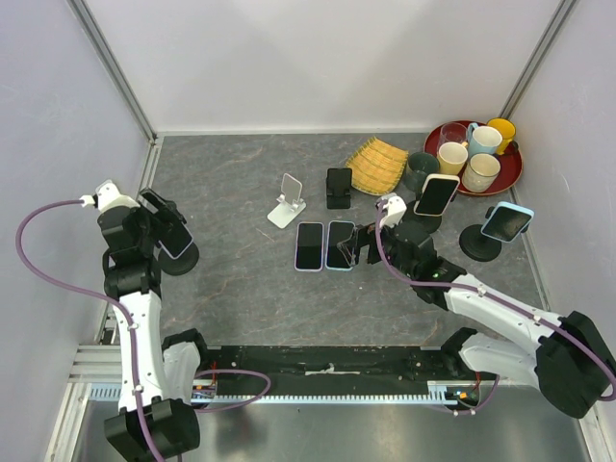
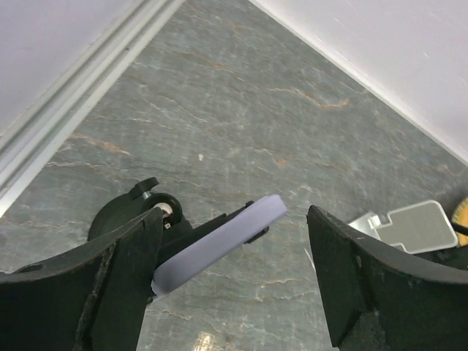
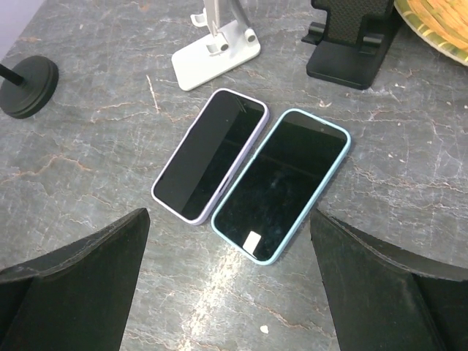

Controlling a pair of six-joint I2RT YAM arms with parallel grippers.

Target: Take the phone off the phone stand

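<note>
We judge the step in hand to be the grasp itself. Our left pincer point(image 2: 235, 223) stands wide with nothing held, its jaws straddling the lavender-cased phone point(image 2: 219, 247). The phone sits tilted on the black round-based phone stand point(image 2: 121, 213), whose base shows just beyond the finger on the left of the wrist view. The phone's lower end is just beside that finger and may be touching it; we cannot tell which. Its upper end is well apart from the opposite finger. The next move, as we see it, is to centre the phone between the fingers and close squarely on its two edges. We would then lift it up and away along its tilt, so that the cradle lets go without dragging or tipping the stand. An off-centre squeeze could push the phone sideways. Our right pincer point(image 3: 230, 241) is also wide and holds nothing. Directly below it, a lavender phone point(image 3: 208, 153) and a blue-cased phone point(image 3: 281, 183) lie flat side by side. A white stand point(image 3: 217, 47) and a black stand point(image 3: 351, 44) sit beyond them.
</note>
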